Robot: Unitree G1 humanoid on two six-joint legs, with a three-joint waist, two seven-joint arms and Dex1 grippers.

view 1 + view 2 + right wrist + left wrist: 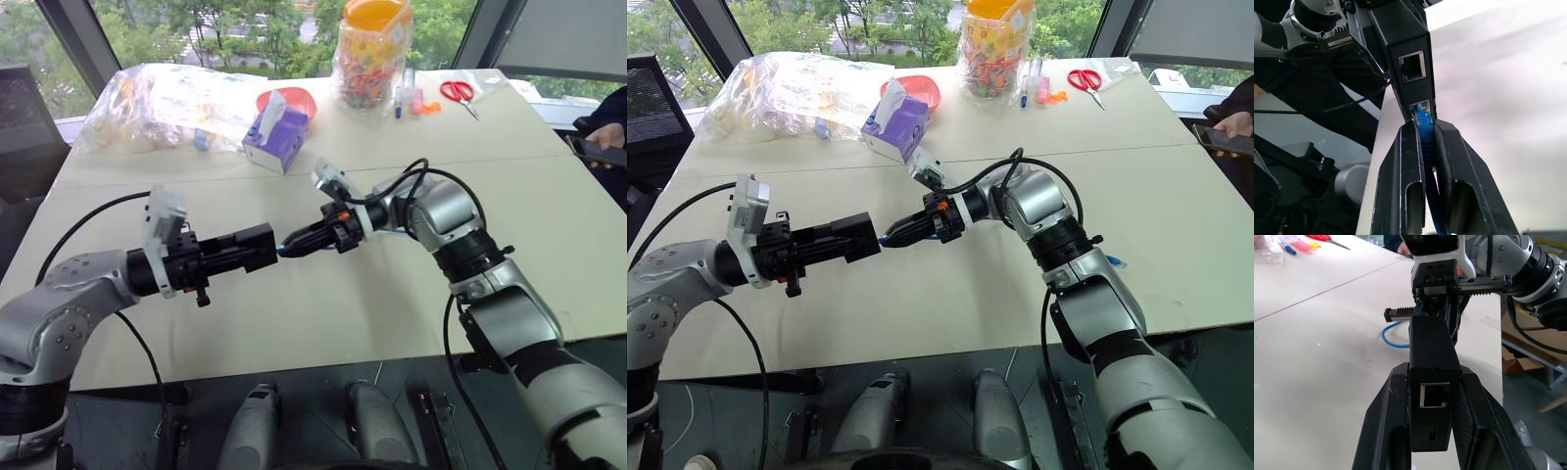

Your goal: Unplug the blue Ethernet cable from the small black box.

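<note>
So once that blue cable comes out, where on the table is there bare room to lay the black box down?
The near half of the white table, below both grippers, is bare. So is the right side, below the red-handled scissors. The far edge is crowded: clear plastic bags, purple-and-white tissue box, candy jar.

Head stereo pair high over the table (pixel 294 323); both wrist cameras close, facing each other.

Small black box (pixel 257 245) above table (pixel 323 313), left; blue Ethernet cable (pixel 1423 128) seemingly plugged in, right.
</note>
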